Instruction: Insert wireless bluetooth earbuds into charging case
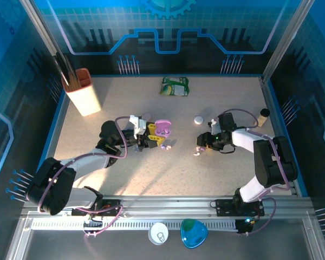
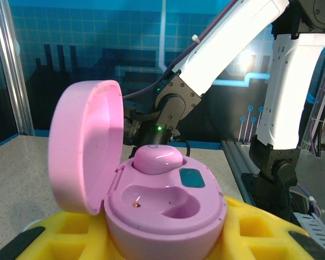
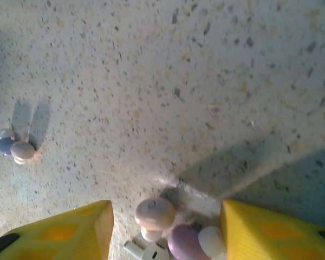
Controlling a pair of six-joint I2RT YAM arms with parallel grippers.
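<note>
As I read it, the work on this case is about half done. The left claw (image 1: pixel 155 136) is closed around the pink charging case (image 2: pixel 165 216), its yellow fingers (image 2: pixel 249 230) hugging the lower body from either side. It holds the case upright with the lid (image 2: pixel 85 146) swung fully open to one side. The socket on the far side of the case from this claw already carries a glossy pink bud (image 2: pixel 157 158), seated in place. The nearer socket (image 2: pixel 157 197) is bare, with a small metal contact showing at its bottom. So one bud is in and one is left to fetch. The right claw (image 3: pixel 163 227) stands partly open and has hold of nothing. Its two yellow tips straddle a small cluster of loose earbuds (image 3: pixel 154 214) lying on the table (image 3: pixel 206 81): a pinkish one, a lilac one and a white one, bunched together between the tips and just beneath them. Another little group of buds (image 3: pixel 16 147) lies well off to one side of that claw. From above, the cluster sits just beside the right claw and apart from the held case. What remains, in my judgement, is to close on the matching bud, carry it across to the left claw and seat it in the bare socket.
</note>
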